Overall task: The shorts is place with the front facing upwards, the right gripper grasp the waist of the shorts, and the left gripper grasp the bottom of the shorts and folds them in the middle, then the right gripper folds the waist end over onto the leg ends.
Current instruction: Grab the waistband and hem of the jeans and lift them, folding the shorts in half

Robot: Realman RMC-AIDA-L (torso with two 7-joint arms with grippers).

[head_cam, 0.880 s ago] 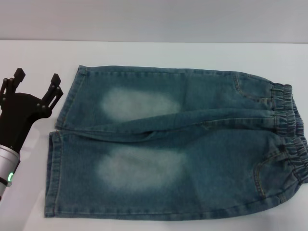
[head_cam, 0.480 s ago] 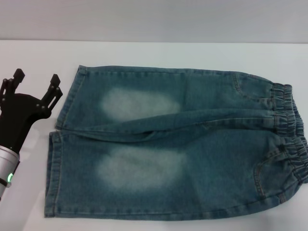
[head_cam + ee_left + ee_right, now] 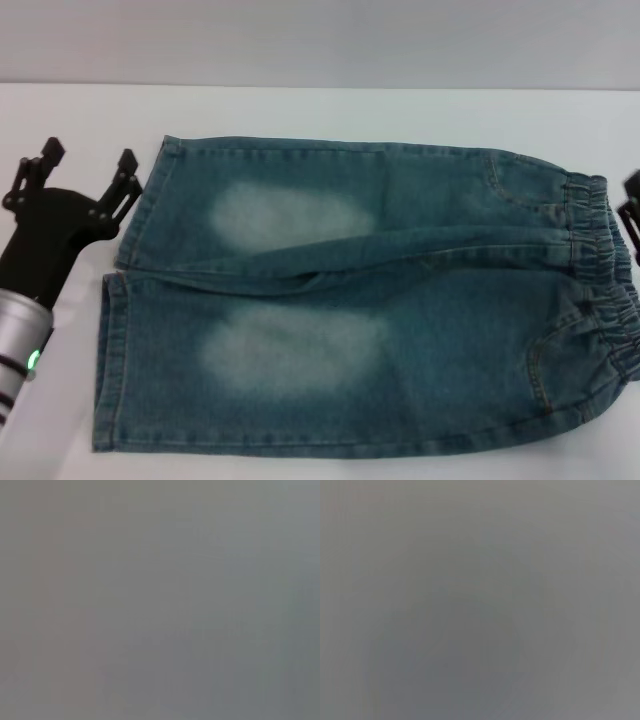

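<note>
The blue denim shorts (image 3: 380, 300) lie flat and front up on the white table, filling most of the head view. Their elastic waist (image 3: 603, 270) is at the right, and the leg ends (image 3: 110, 360) are at the left. My left gripper (image 3: 88, 160) stands open just left of the far leg's hem, close to the cloth but holding nothing. A black tip of my right gripper (image 3: 631, 205) shows at the right edge beside the far part of the waistband. Both wrist views show only plain grey.
White table (image 3: 320, 110) runs behind the shorts to a grey wall. A narrow strip of bare table lies left of the hems, where the left arm's silver wrist (image 3: 20, 335) with its green light comes in.
The left gripper has shifted slightly right and away, nearer the far leg's hem. The right gripper's tip has come into view at the right edge. The shorts have not moved.
</note>
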